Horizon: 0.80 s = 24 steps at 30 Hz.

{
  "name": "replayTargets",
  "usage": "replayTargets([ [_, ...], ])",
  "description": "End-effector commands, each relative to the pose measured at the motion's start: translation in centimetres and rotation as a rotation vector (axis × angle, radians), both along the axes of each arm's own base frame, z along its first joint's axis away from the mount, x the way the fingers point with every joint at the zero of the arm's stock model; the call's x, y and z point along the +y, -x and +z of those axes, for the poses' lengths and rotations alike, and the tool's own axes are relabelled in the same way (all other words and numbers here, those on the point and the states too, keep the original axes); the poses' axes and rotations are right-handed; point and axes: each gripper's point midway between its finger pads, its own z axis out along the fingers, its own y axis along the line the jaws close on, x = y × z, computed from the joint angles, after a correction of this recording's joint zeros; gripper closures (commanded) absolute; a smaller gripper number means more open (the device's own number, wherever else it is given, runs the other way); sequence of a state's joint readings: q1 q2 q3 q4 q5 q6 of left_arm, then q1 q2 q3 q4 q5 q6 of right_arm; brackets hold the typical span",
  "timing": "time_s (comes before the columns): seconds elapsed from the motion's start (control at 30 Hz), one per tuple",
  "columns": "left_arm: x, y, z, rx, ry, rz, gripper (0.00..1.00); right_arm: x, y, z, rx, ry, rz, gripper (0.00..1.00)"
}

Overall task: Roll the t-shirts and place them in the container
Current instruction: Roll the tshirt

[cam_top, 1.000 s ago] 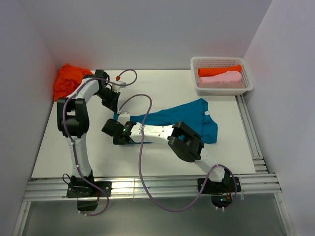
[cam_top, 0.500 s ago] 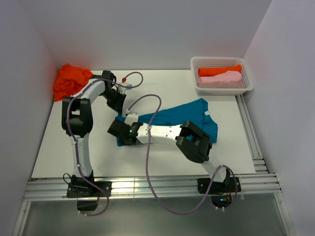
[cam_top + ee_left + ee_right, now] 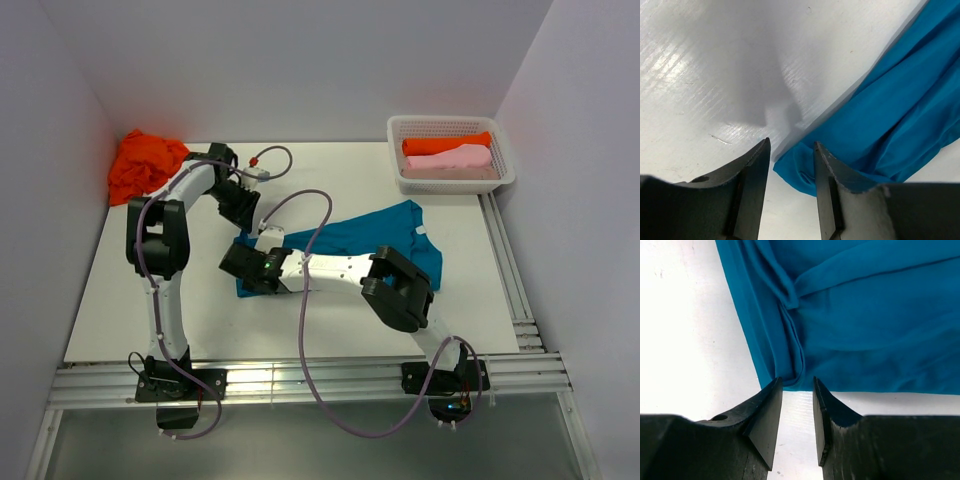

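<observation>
The blue shirt point(image 3: 370, 235) lies spread out in the middle of the counter point(image 3: 130, 300), so we think it is the one to roll. Our left fingers point(image 3: 752, 190) and right fingers point(image 3: 762, 425) stand apart, holding nothing. Each pair waits by a corner of the shirt's left end.

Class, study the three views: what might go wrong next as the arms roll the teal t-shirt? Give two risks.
1. The left gripper and right gripper stand open at a bunched edge of the teal t-shirt; closing there may pinch only a fold, skewing the roll.
2. The right arm reaches over the shirt, so moving it may drag the cloth.
</observation>
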<state>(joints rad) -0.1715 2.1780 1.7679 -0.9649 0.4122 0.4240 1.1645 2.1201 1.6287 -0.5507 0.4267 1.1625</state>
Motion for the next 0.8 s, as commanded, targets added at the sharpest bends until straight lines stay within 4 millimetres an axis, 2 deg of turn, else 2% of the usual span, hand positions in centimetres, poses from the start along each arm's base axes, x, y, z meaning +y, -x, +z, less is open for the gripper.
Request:
replayTargets([
  [0.0, -0.9, -0.9, 1.0, -0.037, 0.02, -0.018, 0.54, -0.5, -1.2, 4.8, -0.076, -0.043, -0.046, 0.61],
  [0.23, -2.1, -1.0, 1.5, -0.041, 0.039, -0.029, 0.52, 0.0, -1.9, 5.9, -0.1, -0.039, -0.04, 0.59],
  [0.4, -3.0, -1.6, 2.3, -0.045, 0.062, -0.03, 0.51, 0.7, -2.3, 6.0, -0.101, -0.029, -0.023, 0.59],
  [0.63, -3.5, -1.5, 1.4, -0.021, 0.063, -0.03, 0.51, 2.0, -2.6, 4.2, -0.075, -0.013, 0.01, 0.59],
  [0.77, -3.3, -1.8, 1.7, -0.042, 0.056, -0.027, 0.51, 2.3, -3.0, 3.5, -0.076, -0.013, 0.019, 0.6],
])
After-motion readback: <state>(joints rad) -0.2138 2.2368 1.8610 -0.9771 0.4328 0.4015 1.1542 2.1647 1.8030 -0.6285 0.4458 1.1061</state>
